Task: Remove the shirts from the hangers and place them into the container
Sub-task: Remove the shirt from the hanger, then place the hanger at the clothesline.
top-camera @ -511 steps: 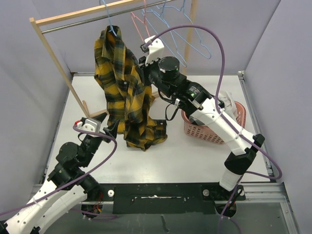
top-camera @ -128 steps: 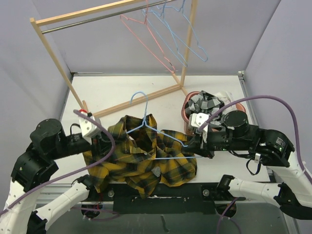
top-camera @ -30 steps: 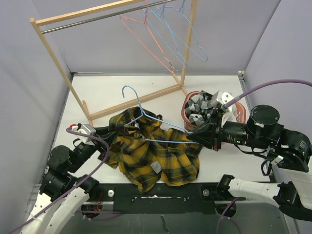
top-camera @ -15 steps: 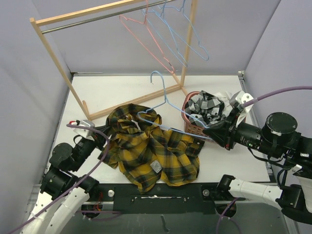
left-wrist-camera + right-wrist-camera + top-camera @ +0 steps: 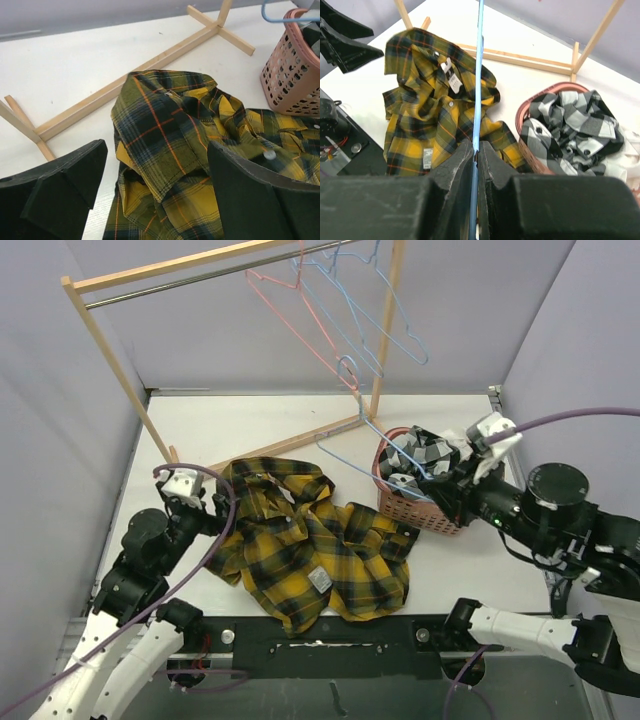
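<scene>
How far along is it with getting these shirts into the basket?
Done: a checked shirt lies in the pink basket, and the yellow plaid shirt lies crumpled on the table with no hanger in it. In hand: the right tool grips a bare blue hanger; the left tool is open at the plaid shirt's edge. Left: moving the plaid shirt into the basket.
</scene>
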You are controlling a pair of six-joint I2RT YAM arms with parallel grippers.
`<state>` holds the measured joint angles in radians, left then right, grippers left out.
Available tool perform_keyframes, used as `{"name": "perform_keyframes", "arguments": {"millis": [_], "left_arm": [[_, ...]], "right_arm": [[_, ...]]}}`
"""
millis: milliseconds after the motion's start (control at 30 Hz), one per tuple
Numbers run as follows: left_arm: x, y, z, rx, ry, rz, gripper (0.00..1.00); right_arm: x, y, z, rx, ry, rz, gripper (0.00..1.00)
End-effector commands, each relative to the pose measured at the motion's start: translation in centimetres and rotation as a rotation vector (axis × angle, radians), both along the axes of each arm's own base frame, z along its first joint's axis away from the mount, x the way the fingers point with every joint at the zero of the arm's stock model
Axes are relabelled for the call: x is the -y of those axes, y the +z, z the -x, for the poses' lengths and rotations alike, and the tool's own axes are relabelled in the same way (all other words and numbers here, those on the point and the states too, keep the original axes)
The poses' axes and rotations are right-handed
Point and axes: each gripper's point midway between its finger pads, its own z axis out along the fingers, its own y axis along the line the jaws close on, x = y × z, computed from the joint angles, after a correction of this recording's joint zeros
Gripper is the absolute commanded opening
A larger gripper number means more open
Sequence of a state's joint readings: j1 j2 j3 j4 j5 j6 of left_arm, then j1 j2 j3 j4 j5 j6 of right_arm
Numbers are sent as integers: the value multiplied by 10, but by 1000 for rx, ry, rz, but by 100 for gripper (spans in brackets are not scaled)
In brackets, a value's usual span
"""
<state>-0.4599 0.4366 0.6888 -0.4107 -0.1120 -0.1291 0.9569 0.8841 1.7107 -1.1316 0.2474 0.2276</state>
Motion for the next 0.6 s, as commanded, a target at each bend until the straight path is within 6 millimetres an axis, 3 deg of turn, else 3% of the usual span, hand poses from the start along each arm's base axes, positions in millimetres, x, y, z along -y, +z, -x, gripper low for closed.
{"name": "perform_keyframes", "arguments": {"millis": [0,167,300,433,567], "left_arm": [[13,17,-3,-7,-61,32,81],[8,21,1,16,-53,57,79],[3,25,5,46,-38,73,77],[4,24,4,30,-41,69,76],[5,24,4,24,-50,80,75]], "right_arm": [[-51,24,-36,91,33,-14,0],[-104,31,-73,137,89,63,0],[-134,52,-101,190,113,53,0],[-147,77,-131,240,98,7,0],[-145,107,-158,307,69,-72,0]]}}
